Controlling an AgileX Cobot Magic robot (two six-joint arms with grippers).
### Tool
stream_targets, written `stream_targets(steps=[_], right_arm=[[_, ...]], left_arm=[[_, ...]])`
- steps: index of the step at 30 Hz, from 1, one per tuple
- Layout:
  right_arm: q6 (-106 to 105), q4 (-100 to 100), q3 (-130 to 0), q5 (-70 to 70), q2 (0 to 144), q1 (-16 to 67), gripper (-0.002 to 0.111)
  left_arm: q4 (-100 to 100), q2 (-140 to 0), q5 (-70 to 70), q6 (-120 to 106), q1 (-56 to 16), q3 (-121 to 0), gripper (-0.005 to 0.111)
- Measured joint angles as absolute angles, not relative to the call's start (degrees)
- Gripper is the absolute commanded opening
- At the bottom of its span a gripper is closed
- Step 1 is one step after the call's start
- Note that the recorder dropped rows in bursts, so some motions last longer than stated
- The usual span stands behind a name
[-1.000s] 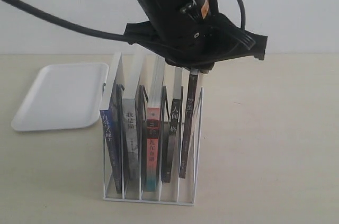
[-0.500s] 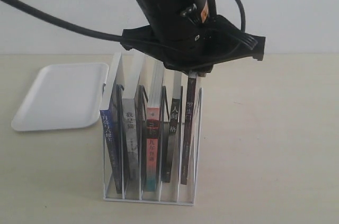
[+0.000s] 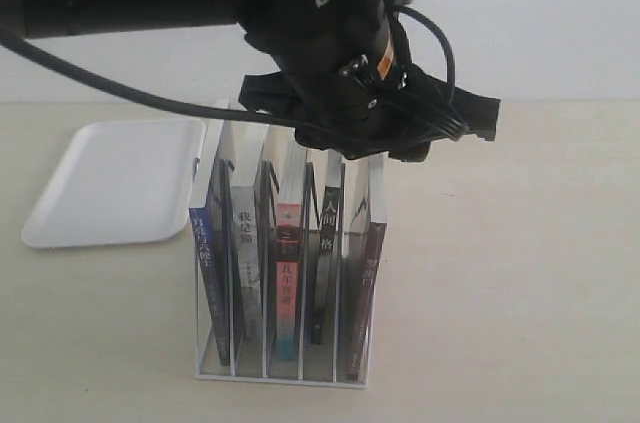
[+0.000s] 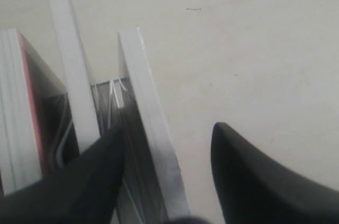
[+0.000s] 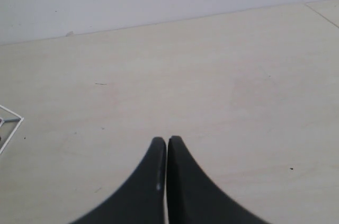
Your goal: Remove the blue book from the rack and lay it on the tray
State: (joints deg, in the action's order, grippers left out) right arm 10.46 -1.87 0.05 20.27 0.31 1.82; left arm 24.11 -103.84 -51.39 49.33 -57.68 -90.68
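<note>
The blue book [image 3: 204,261] stands upright in the leftmost slot of the white wire rack [image 3: 281,375], blue spine toward the camera. The white tray [image 3: 112,181] lies flat on the table to the left of the rack, with nothing on it. My left gripper [image 3: 372,151] hovers over the rack's right end, far from the blue book. In the left wrist view it [image 4: 169,128] is open, its fingers astride the top edge of the dark brown-spined book [image 4: 151,128] without touching it. My right gripper [image 5: 167,140] is shut on nothing above bare table.
Other books fill the remaining slots: a grey-spined one [image 3: 247,263], a red-spined one [image 3: 287,273], a dark one [image 3: 325,243] and the dark brown-spined one [image 3: 365,293] at the right end. A white wire corner [image 5: 10,121] shows at the edge of the right wrist view.
The left gripper opened and let go of the dark brown-spined book, which dropped from its raised position down into the rightmost slot. The gripper shifted slightly over the rack.
</note>
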Motion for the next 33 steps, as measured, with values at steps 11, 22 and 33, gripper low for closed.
stream_targets(steps=[11,22,33], right_arm=[[10.46,-1.87,0.05,20.27,0.31,1.82,0.0],[10.46,-1.87,0.05,20.27,0.31,1.82,0.0],[10.46,-1.87,0.05,20.27,0.31,1.82,0.0]], left_arm=[[24.39,-92.55,-58.9,43.19,-57.68,-90.68,0.049],[24.51,-91.46,-65.34,42.27,-57.68,-90.79,0.049],[26.16,-95.85,-64.07,43.42,-57.68,-90.79,0.049]])
